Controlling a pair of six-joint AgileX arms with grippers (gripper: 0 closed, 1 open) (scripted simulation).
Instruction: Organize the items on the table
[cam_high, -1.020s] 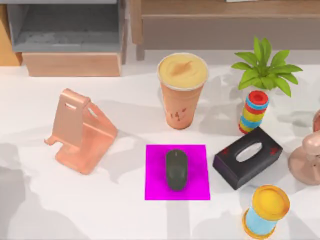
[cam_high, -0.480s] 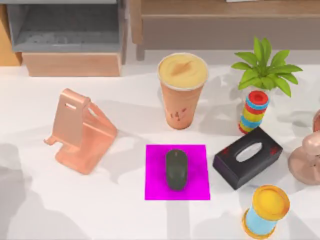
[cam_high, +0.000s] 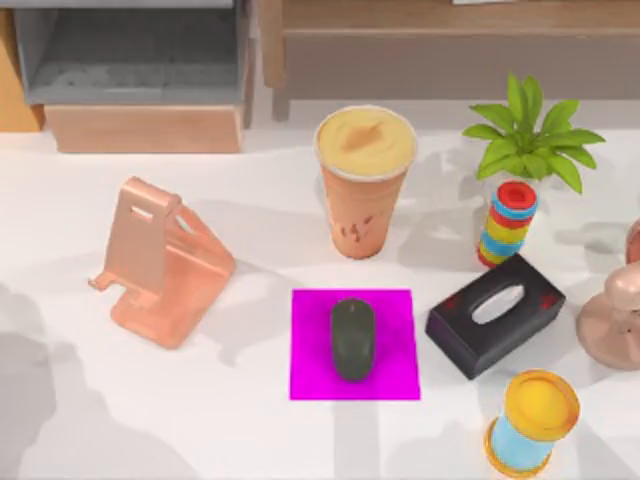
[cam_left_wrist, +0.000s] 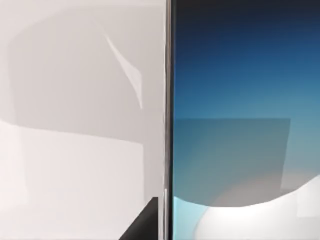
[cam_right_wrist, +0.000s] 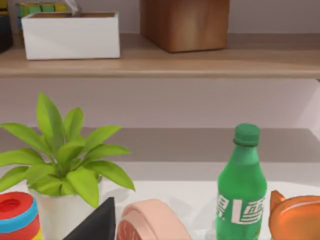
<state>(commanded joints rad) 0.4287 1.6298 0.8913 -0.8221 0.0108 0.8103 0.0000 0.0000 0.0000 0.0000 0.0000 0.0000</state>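
On the white counter, top view, noted item by item:
Mouse: dark grey oval computer mouse lies lengthwise at the centre of a magenta square mat, near the counter's front middle.
Cup: tall orange cup with a creamy yellow top stands upright just behind the mat, apart from it.
Phone stand: copper-pink phone stand sits left of the mat, well apart from the mouse.
Smartphone: in the left wrist view, a slim smartphone with a glowing blue-white screen shows very close up, its thin metallic edge running straight against the pale counter; whether it lies on the counter or is held off it, cannot tell.
Tissue box: black tissue box rests angled just right of the mat.
Ring stack: striped stack of coloured rings stands behind the tissue box, beside a potted green plant.
Can: yellow-topped, blue-sided can stands at the front right.
Right edge: a rounded copper-pink object is cut off by the frame.
Right wrist view: the plant, a green soda bottle, and a wooden shelf carrying a white tissue box.
Left claw: spread or closed, cannot tell.
Right claw: spread or pressed together, cannot tell.
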